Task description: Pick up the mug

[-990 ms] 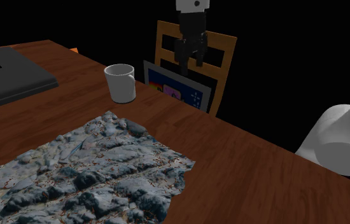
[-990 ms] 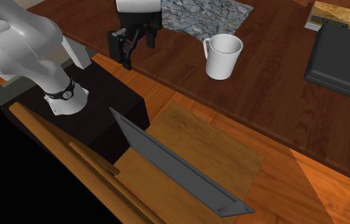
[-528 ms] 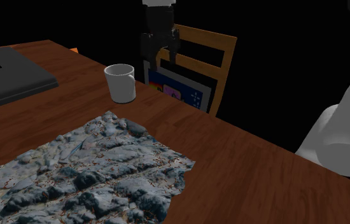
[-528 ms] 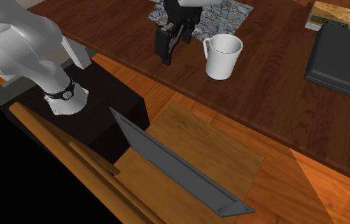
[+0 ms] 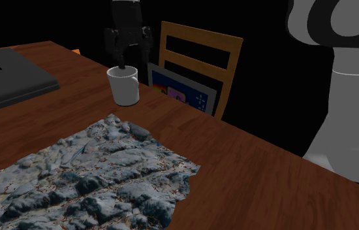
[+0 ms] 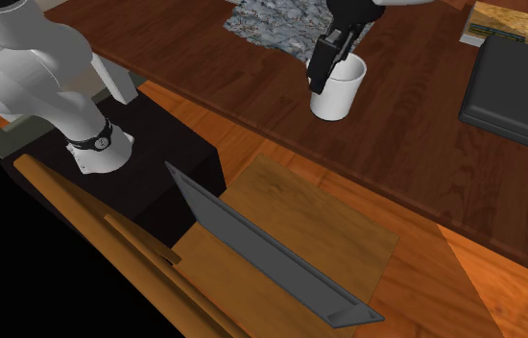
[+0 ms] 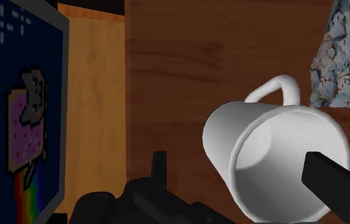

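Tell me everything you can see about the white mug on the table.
The mug is plain white and unpatterned, with a round open mouth, an empty inside and a loop handle. It stands upright on the dark wooden table, near its edge, apart from the grey rocky-patterned mat. The black gripper is at its rim, fingers open, not clasping it.

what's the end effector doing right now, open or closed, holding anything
end effector: open, holding nothing, poised at the white mug's rim
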Controlling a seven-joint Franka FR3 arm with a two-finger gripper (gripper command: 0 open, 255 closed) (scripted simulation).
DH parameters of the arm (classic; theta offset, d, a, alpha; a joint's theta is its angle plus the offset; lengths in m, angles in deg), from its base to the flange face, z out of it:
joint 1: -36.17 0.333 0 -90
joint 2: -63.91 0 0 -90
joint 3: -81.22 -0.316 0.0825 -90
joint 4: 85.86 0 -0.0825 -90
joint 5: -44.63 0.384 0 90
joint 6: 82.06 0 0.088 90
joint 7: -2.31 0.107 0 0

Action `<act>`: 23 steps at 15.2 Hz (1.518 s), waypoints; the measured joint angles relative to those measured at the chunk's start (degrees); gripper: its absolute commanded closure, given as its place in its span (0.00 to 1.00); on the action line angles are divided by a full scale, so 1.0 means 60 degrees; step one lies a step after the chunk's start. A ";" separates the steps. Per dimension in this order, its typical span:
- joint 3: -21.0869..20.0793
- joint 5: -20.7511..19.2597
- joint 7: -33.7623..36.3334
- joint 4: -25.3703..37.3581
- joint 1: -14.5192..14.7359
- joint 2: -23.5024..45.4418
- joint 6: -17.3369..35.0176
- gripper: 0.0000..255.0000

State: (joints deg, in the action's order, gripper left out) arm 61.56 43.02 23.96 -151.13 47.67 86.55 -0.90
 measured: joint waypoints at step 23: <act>0.0007 0.0003 0.0004 -0.0467 -0.0010 0.0088 0.0569 1.00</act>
State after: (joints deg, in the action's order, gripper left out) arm 61.61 43.04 23.99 -153.92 47.61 87.08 2.52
